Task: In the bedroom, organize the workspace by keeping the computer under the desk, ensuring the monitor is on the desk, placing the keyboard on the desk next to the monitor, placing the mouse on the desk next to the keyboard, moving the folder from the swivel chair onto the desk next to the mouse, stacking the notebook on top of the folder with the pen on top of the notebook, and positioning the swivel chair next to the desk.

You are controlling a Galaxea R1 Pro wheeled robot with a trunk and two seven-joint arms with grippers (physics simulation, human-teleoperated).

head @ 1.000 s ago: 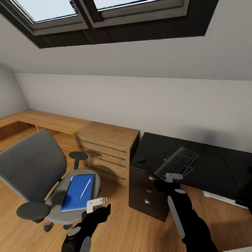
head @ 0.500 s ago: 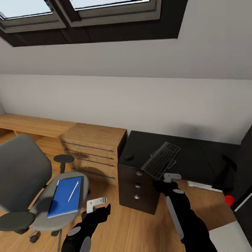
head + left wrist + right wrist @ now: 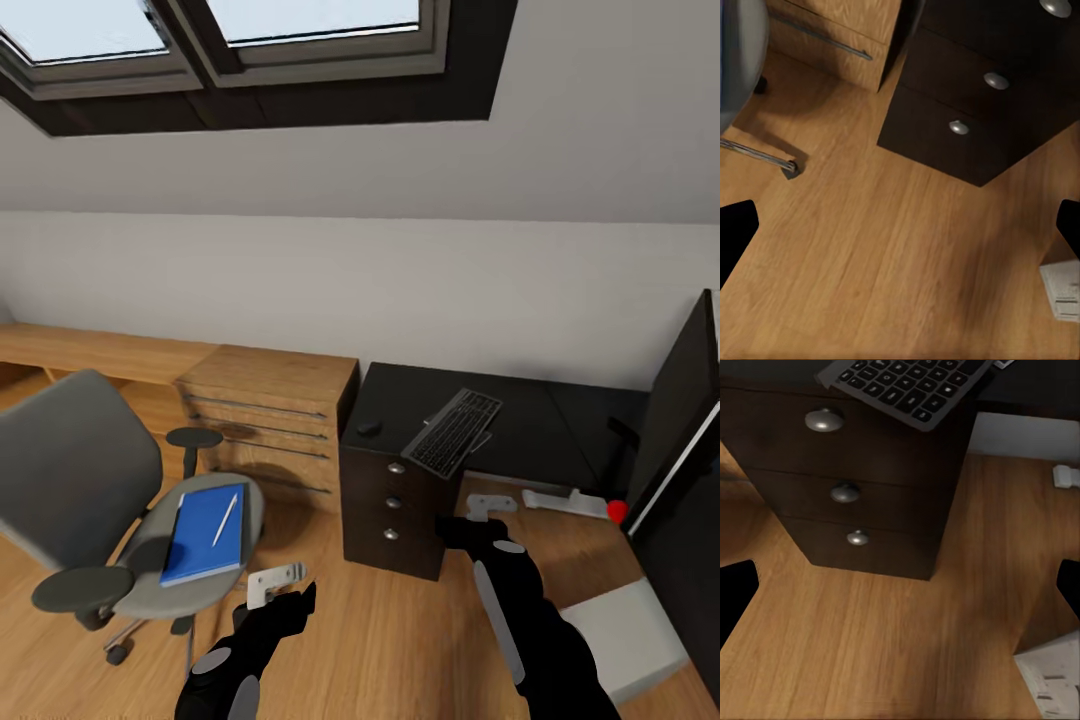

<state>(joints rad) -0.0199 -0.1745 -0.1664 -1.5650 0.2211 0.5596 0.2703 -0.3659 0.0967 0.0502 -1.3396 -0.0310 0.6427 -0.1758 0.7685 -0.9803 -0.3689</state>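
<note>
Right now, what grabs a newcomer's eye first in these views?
The bright blue folder with a pen lying on it, on the swivel chair seat at the left. Next, the keyboard resting tilted on the black desk, overhanging the edge above the drawers. The monitor stands at the far right.

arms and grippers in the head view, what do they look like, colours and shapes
Both arms are glossy black with rounded, tube-like segments and light grey panels: an oval patch on the left arm, a long grey strip along the right forearm. The left gripper and right gripper are pale grey-white, blocky, on black wrists. No cables or markings are visible.
</note>
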